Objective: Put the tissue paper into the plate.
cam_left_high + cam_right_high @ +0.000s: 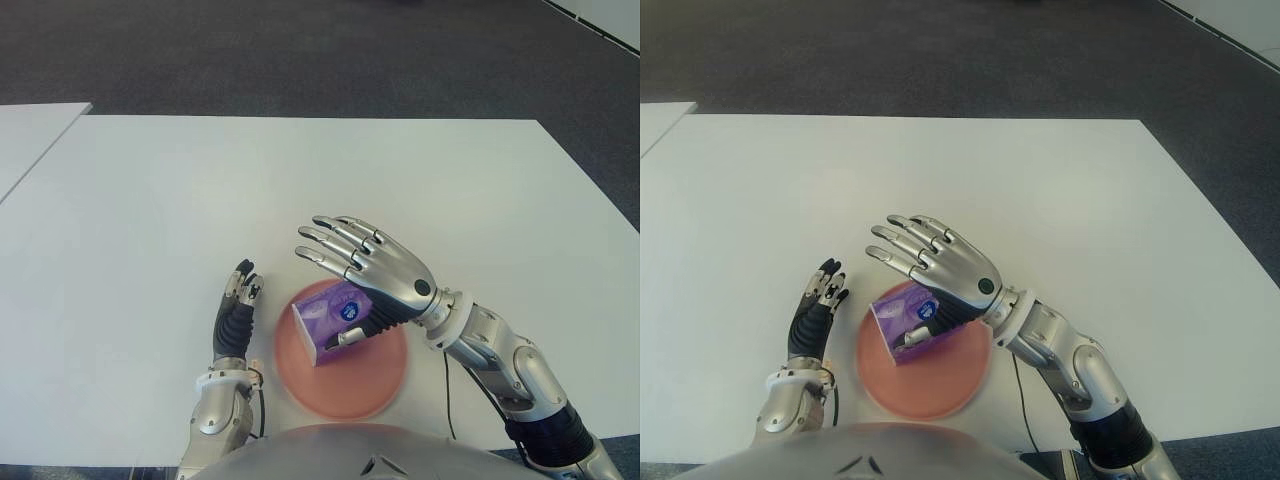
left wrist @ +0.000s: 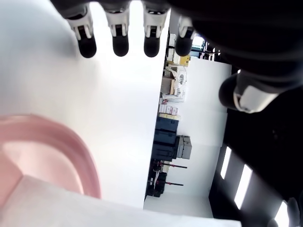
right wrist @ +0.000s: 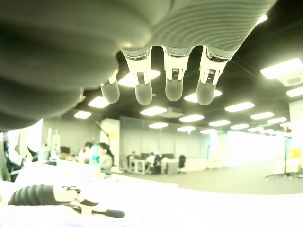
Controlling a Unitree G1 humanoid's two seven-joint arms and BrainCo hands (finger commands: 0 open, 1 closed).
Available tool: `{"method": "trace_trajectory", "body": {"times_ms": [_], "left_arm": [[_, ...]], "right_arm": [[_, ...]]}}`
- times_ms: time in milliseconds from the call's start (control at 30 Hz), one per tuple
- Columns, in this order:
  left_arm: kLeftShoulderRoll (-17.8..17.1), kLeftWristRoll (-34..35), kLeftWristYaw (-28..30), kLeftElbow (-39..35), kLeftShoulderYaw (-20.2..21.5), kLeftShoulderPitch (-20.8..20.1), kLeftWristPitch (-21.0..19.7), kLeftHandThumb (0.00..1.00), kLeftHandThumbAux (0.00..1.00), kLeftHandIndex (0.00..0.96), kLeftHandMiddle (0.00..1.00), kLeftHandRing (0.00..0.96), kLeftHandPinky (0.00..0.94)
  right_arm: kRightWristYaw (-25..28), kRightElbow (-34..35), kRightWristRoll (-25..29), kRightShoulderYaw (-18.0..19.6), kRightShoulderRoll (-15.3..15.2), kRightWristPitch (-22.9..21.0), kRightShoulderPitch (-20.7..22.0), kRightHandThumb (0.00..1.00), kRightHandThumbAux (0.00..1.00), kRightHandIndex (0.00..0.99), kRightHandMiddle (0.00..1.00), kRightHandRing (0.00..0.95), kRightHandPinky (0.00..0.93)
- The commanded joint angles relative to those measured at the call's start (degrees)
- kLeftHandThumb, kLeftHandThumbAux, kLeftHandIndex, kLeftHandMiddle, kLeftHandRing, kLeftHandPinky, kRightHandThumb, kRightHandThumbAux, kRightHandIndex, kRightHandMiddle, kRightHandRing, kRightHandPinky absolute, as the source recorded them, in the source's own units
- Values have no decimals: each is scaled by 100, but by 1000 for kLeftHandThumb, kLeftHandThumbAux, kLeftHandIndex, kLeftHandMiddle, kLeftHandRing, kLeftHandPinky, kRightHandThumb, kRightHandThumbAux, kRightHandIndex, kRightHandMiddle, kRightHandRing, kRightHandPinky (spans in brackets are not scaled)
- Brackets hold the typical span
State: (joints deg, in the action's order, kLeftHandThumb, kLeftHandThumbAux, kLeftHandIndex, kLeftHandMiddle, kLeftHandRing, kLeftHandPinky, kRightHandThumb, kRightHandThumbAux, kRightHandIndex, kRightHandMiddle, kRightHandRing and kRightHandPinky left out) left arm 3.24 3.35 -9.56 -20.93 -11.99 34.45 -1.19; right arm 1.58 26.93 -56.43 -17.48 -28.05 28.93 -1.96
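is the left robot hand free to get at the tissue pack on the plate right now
Probably not cleanly. The tissue pack lies in the pink plate just beside the left robot hand, but the open right robot hand hovers over it, crowding the approach from above.

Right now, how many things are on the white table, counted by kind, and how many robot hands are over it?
Pink plate: 1
Purple tissue pack, in the plate: 1
Robot hands: 2, the left hand beside the plate on its left, and the right hand open above the pack
White table: 1
Total: 5
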Motion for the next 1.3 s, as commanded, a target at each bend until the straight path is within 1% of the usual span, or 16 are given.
{"method": "trace_trajectory", "body": {"times_ms": [33, 233, 300, 367, 433, 500, 633, 700, 767, 833, 900, 967, 1067, 1100, 1200, 1300], "left_arm": [[212, -34, -79, -162, -133, 70, -179, 14, 363, 0, 0, 0, 0], [260, -38, -143, -246, -128, 70, -253, 16, 368, 0, 0, 0, 0], [275, -37, -161, -232, -127, 72, -183, 17, 378, 0, 0, 0, 0], [283, -28, -164, -200, -124, 67, -49, 20, 393, 0, 0, 0, 0], [269, -49, -166, -162, -124, 58, 76, 21, 408, 0, 0, 0, 0], [250, -110, -196, -141, -125, 62, 123, 20, 418, 0, 0, 0, 0], [188, -349, -297, -131, -104, 63, 123, 13, 438, 0, 0, 0, 0], [144, -500, -337, -109, -98, 62, 156, 13, 449, 4, 0, 0, 0], [118, -591, -356, -87, -84, 62, 215, 15, 458, 16, 0, 0, 0], [95, -613, -339, -49, -41, 43, 280, 21, 467, 42, 4, 0, 6], [96, -620, -327, -33, -20, 45, 315, 26, 470, 54, 8, 0, 9], [105, -619, -321, -14, 1, 50, 354, 32, 472, 62, 11, 0, 11], [83, -590, -279, 20, 38, 42, 381, 44, 475, 65, 12, 0, 12], [79, -580, -269, 14, 38, 60, 379, 48, 477, 58, 8, 0, 11], [81, -550, -256, -1, 44, 116, 397, 54, 479, 44, 2, 0, 10], [60, -507, -214, -11, 46, 180, 467, 55, 473, 30, 0, 0, 12]], "right_arm": [[-109, -125, -96, -46, 18, 47, -73, 48, 346, 0, 0, 0, 0], [-10, -83, 99, 7, 113, -90, -74, 69, 361, 0, 0, 0, 0], [102, -79, 425, 90, 209, -248, -121, 72, 361, 0, 0, 0, 0], [466, -122, 1202, 284, 278, -581, -93, 76, 361, 0, 0, 0, 0], [982, -7, 2056, 420, 410, -1151, -157, 82, 352, 0, 0, 0, 0], [1228, 107, 2456, 498, 489, -1490, -236, 86, 344, 0, 0, 0, 0], [1389, 278, 2982, 766, 638, -2028, -430, 101, 315, 0, 0, 0, 0], [1270, 145, 3411, 1008, 772, -2127, -668, 104, 309, 0, 0, 0, 0], [1096, -232, 3955, 1216, 1000, -2052, -830, 105, 308, 0, 0, 0, 0], [908, -629, 4388, 1320, 1269, -1841, -925, 107, 317, 0, 0, 0, 0], [822, -855, 4667, 1390, 1418, -1702, -984, 108, 327, 0, 0, 0, 0], [860, -942, 5113, 1561, 1555, -1842, -995, 108, 338, 0, 0, 0, 0], [909, -808, 5925, 1891, 1770, -2255, -1116, 100, 362, 0, 0, 0, 0], [924, -797, 6113, 1974, 1806, -2315, -1161, 93, 372, 0, 0, 0, 0], [1211, -1172, 6965, 2549, 1701, -2373, -1225, 82, 388, 2, 0, 0, 0], [1301, -1358, 7378, 2735, 1795, -2398, -1268, 76, 397, 21, 0, 0, 16]]}}
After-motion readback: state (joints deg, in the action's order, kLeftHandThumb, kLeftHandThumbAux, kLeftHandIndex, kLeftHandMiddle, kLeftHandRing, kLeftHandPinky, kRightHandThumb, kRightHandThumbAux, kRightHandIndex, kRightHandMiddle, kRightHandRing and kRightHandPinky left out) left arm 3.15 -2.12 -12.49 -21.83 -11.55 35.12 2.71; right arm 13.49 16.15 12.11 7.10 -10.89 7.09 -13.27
